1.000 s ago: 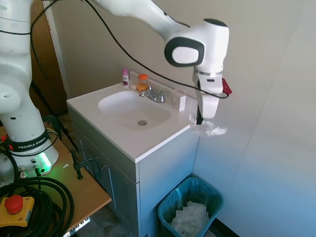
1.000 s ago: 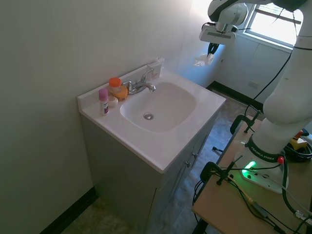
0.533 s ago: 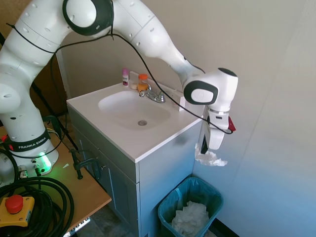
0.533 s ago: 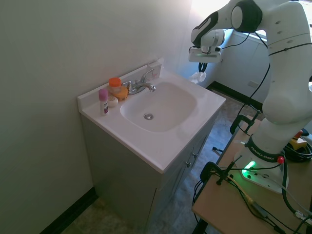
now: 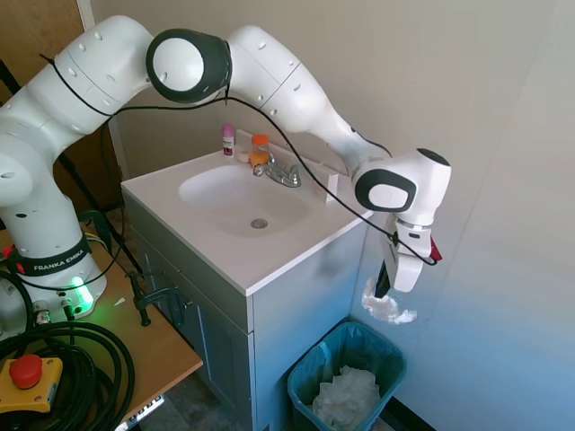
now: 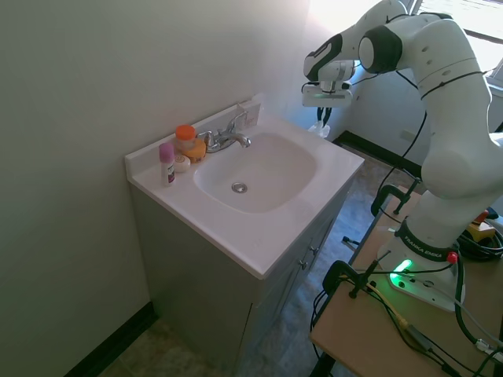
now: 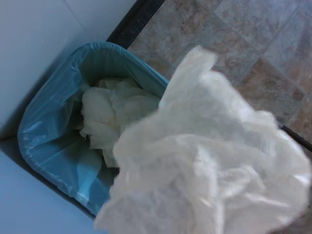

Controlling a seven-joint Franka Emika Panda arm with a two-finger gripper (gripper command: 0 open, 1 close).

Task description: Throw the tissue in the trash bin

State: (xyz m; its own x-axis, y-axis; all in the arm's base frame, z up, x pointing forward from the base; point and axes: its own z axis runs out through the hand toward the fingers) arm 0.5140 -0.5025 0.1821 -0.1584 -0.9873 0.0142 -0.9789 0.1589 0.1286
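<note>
A crumpled white tissue (image 5: 387,308) hangs from my gripper (image 5: 385,289), which is shut on it. It is in the air beside the white sink cabinet, below countertop level and a short way above the trash bin (image 5: 304,378). The bin stands on the floor with a teal-blue liner. In the wrist view the tissue (image 7: 209,165) fills the near half of the picture, with the bin (image 7: 46,134) below and partly to one side. From the second exterior view my gripper (image 6: 323,123) shows past the counter's far edge, and the bin is hidden.
A heap of white paper (image 5: 347,396) lies inside the bin. The white sink cabinet (image 5: 296,314) stands right beside the bin, and a wall (image 5: 503,269) is close on the other side. A faucet (image 5: 280,173) and small bottles (image 5: 260,148) sit at the sink's back.
The arm has swung down from countertop height to below the counter edge, carrying the tissue down toward the bin. The grip on the tissue is unchanged.
</note>
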